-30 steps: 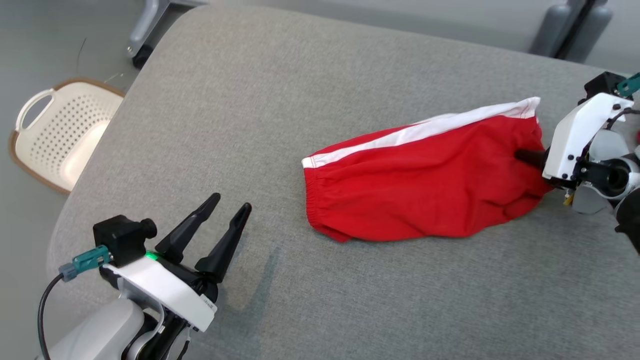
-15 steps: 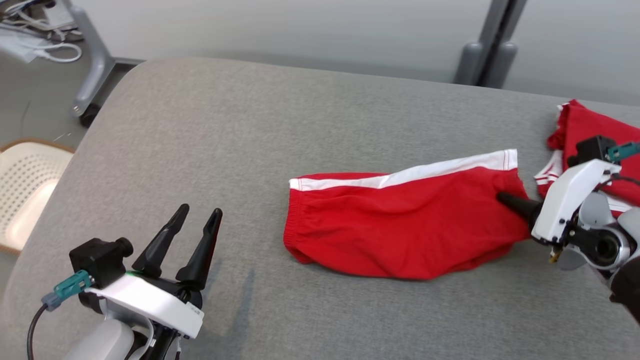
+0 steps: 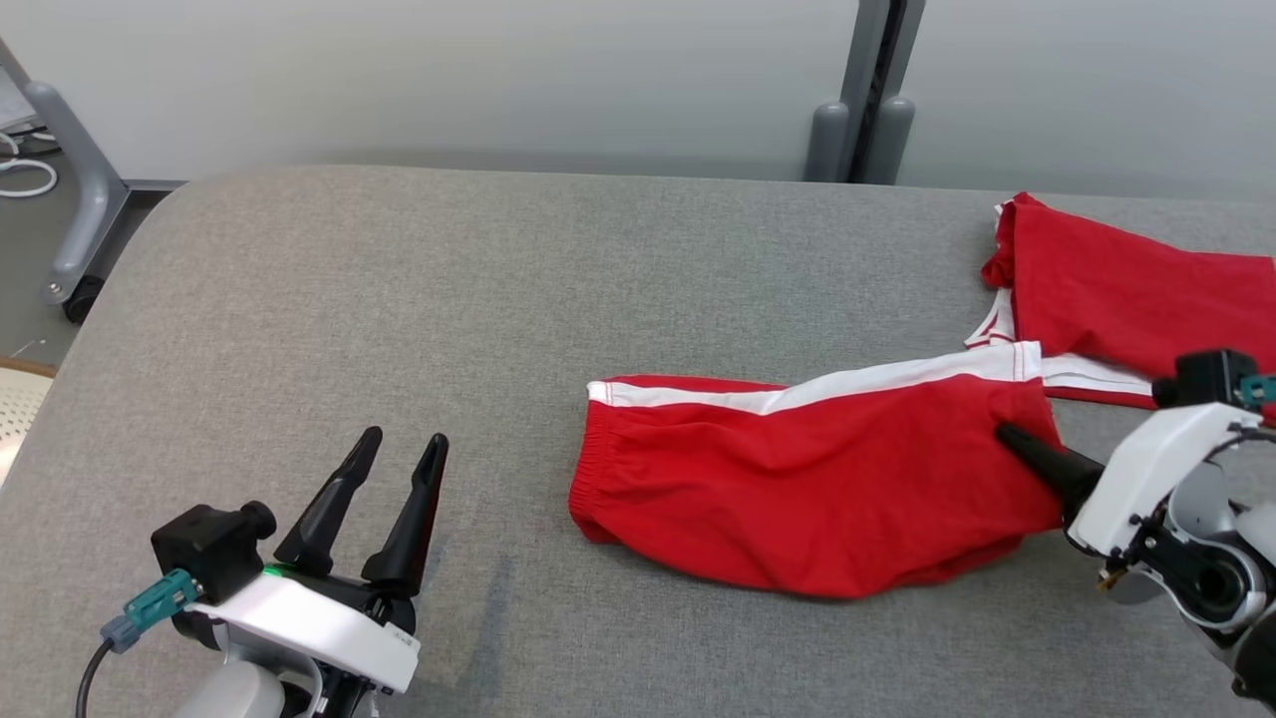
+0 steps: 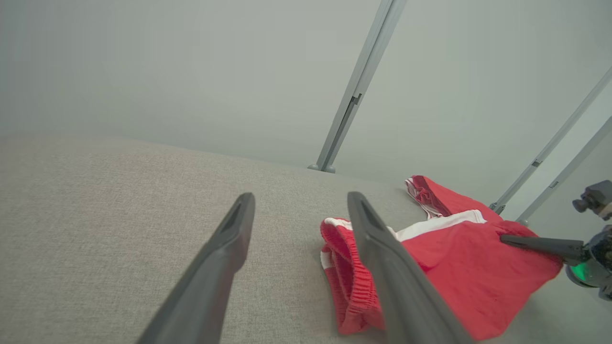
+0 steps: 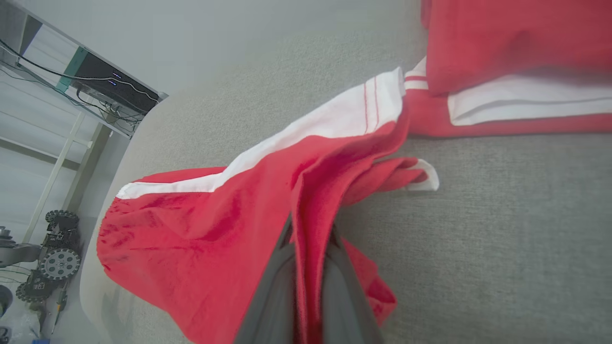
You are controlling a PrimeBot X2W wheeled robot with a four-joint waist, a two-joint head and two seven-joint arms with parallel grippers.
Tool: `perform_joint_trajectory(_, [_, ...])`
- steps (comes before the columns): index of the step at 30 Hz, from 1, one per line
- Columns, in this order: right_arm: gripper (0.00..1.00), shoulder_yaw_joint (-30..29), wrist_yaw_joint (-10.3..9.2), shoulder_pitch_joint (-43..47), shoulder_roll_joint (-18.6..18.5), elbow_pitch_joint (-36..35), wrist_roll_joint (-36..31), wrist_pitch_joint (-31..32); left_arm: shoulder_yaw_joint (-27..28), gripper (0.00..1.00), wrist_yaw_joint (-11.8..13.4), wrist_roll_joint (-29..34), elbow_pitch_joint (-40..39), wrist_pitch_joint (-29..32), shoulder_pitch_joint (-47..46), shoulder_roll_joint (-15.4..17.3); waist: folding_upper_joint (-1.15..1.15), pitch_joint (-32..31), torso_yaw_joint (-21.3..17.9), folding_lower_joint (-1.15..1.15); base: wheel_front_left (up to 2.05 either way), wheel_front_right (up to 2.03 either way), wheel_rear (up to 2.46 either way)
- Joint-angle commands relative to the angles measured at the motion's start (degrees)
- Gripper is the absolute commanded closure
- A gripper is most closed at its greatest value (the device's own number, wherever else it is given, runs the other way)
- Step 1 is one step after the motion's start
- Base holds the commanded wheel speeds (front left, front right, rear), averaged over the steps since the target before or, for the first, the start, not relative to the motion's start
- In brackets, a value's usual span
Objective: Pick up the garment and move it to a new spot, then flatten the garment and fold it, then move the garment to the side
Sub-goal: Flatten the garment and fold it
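Head view shifted, right hand [image 3: 1003, 432] still pinching red shorts [image 3: 797, 489], perhaps slightly lifted, left hand [image 3: 405, 437] wide

Red white-striped garment [image 3: 807, 499] folded, lying on grey surface.

The left gripper [image 3: 405, 437] has two long dark fingers [image 3: 329, 509] that become thin toward the tips. Behind the jaws sits a white angular housing [image 3: 309, 626], with a green light [image 3: 279, 570] at the finger roots. Beside it are a black camera block [image 3: 207, 546], a teal connector [image 3: 159, 596] and a dark cable [image 3: 88, 673]. The right gripper [image 3: 1005, 433] looks alike, with a pale grey round joint [image 3: 1211, 583] further behind.
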Motion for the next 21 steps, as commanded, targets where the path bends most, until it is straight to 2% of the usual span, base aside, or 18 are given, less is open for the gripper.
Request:
perform_joint_trajectory(1, [1.0,-0.35,0.03,1.77,-0.91,-0.86,0.28,-1.42,0.64,0.0,-0.35,0.66,0.27,-0.28,0.97,0.02,0.0,-0.15,-0.29,0.0,0.0,0.0,0.0])
perform_joint_trajectory(7, [1.0,-1.03,0.03,4.68,-2.85,-2.15,0.3,-4.03,0.82,0.0,-1.16,1.64,1.04,-0.29,0.8,-0.74,0.0,0.27,-0.8,0.0,0.0,0.0,0.0])
perform_joint_trajectory(21, [1.0,-1.75,0.03,5.66,-4.78,-4.13,-0.04,-5.25,1.3,0.0,-1.96,2.67,1.86,-0.29,0.5,-2.23,0.0,0.11,-0.29,0.0,0.0,0.0,0.0])
